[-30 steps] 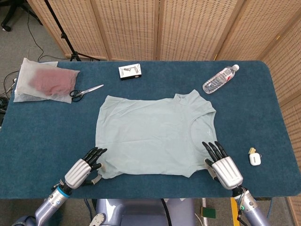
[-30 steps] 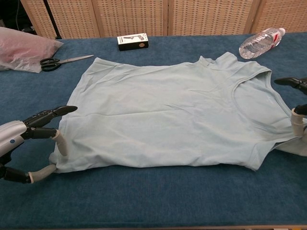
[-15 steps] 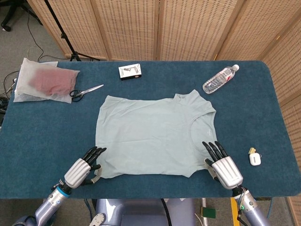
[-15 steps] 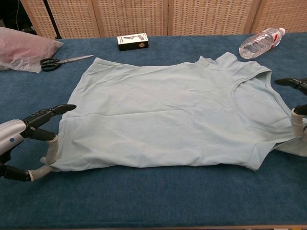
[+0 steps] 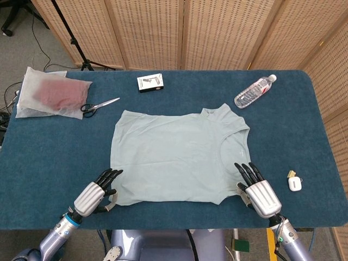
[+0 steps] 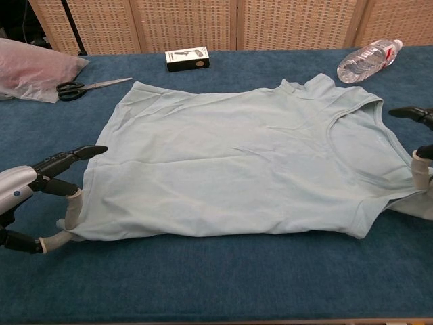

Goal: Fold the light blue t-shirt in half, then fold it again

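Note:
The light blue t-shirt [image 5: 173, 155] lies flat in the middle of the blue table, neck toward the right; it also fills the chest view as the t-shirt [image 6: 237, 159]. My left hand [image 5: 95, 194] sits at the shirt's near left hem corner with its thumb and forefinger closed together on it. In the chest view the left hand [image 6: 37, 193] has its thumb against that corner and holds it. My right hand [image 5: 260, 193] rests beside the near sleeve, fingers extended. In the chest view the right hand [image 6: 419, 159] is cut off by the frame edge.
Scissors [image 5: 100, 105] and a plastic bag with red cloth [image 5: 51, 92] lie at the far left. A small box [image 5: 150, 82] sits behind the shirt. A water bottle [image 5: 254, 91] lies at the far right. A small white object [image 5: 294, 182] is near my right hand.
My left hand has drawn back slightly to the left, and the shirt's near left corner has shifted a little with its thumb. The right hand has barely moved.

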